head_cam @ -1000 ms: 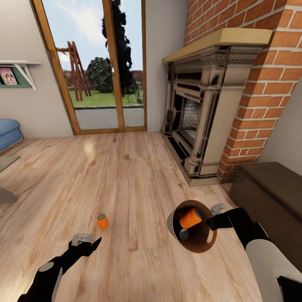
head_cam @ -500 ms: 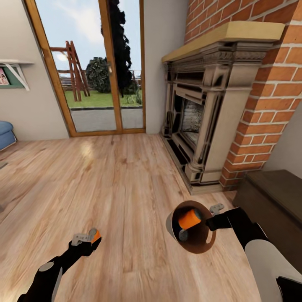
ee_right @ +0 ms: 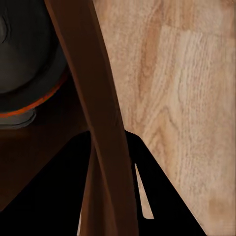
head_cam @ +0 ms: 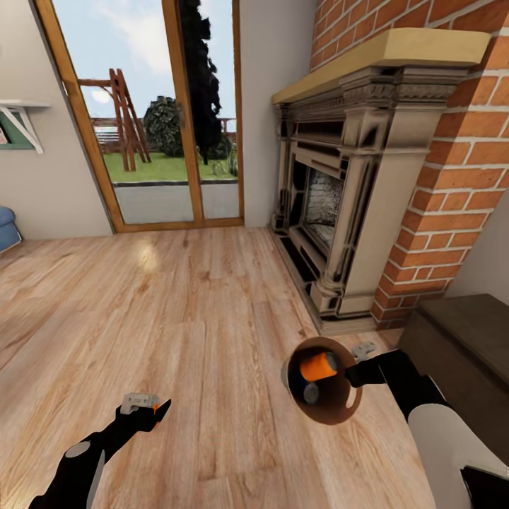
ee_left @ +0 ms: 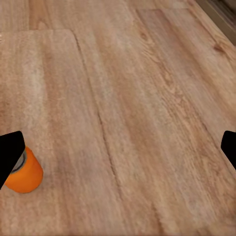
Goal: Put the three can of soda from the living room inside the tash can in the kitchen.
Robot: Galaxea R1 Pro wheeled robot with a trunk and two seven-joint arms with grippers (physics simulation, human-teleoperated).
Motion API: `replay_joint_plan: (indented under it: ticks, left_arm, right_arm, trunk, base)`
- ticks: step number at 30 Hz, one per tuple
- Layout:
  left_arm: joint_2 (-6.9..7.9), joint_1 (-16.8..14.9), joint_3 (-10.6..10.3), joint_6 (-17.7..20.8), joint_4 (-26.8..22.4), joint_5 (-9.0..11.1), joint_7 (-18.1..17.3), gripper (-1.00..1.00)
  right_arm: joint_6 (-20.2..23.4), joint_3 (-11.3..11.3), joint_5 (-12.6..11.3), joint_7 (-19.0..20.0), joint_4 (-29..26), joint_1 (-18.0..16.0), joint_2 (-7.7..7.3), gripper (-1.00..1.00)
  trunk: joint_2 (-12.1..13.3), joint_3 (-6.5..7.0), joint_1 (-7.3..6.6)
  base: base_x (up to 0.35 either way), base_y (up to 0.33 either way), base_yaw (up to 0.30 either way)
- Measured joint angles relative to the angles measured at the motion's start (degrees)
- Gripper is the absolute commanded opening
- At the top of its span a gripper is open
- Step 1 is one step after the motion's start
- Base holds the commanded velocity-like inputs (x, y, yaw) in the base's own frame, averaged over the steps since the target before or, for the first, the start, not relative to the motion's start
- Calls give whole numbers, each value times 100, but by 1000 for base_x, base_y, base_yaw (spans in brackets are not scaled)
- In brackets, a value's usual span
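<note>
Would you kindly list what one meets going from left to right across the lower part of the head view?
Left gripper → bin holding an orange can and a dark can → right gripper at the bin's rim → dark wooden chest.

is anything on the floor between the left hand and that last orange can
Nothing visible. In the left wrist view the orange can stands upright on bare wood floor, right beside one finger of the open left hand; it sits off to that side rather than between the fingers.
</note>
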Motion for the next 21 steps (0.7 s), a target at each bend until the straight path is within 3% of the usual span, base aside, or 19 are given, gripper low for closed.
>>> replay_joint_plan:
  ticks: [7, 14, 21]
  left_arm:
    - [2, -5, 1, 4, 0, -2, 6, 100]
    - [-2, -7, 1, 41, 22, -14, 17, 100]
    - [23, -25, 1, 90, 445, -24, 25, 100]
  right_arm:
    - [6, -1, -6, -152, 5, 0, 35, -100]
    - [6, -8, -11, -252, 9, 0, 83, -100]
    - [5, -21, -9, -264, 25, 0, 92, -100]
  trunk:
    - [0, 0, 0]
    - [0, -1, 0]
    - [0, -4, 0]
  base:
    - [133, -1, 187]
    - [301, 0, 214]
    - [322, 0, 48]
